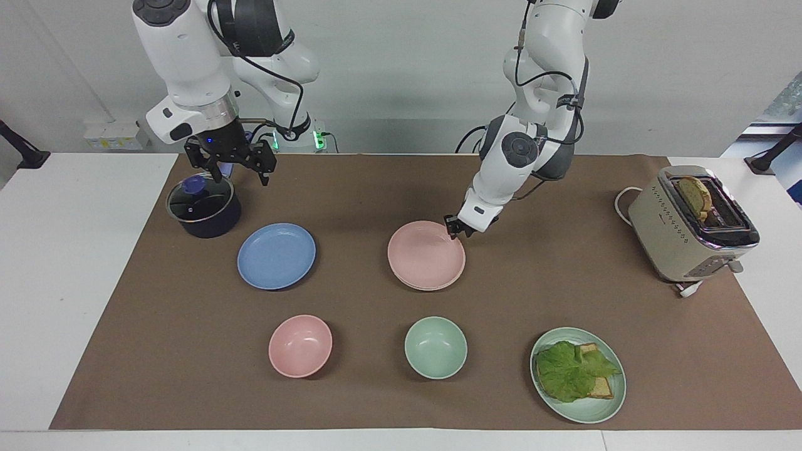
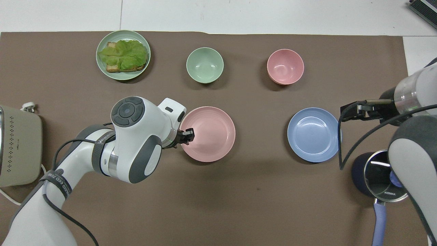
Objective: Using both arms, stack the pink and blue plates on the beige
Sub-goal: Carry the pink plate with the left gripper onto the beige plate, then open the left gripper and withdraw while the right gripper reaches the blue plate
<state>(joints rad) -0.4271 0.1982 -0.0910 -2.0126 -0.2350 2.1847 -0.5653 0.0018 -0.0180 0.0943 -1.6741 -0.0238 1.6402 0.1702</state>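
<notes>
Round matte pink plate [image 1: 426,254] sits on beige plate [image 1: 432,287], left claw [image 1: 452,229] at rim

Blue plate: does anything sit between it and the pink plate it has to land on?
Nothing visible does: only bare brown mat lies between the blue plate and the pink plate. The right gripper hangs open beside the pot.

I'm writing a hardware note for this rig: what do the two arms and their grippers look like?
Both arms are large, white and jointed, with dark grey round joint caps and loose black cables running along them. The left arm wears a dark band with white lettering. The left gripper and right gripper are black two-finger units; a silver metal ring sits above the right one.
</notes>
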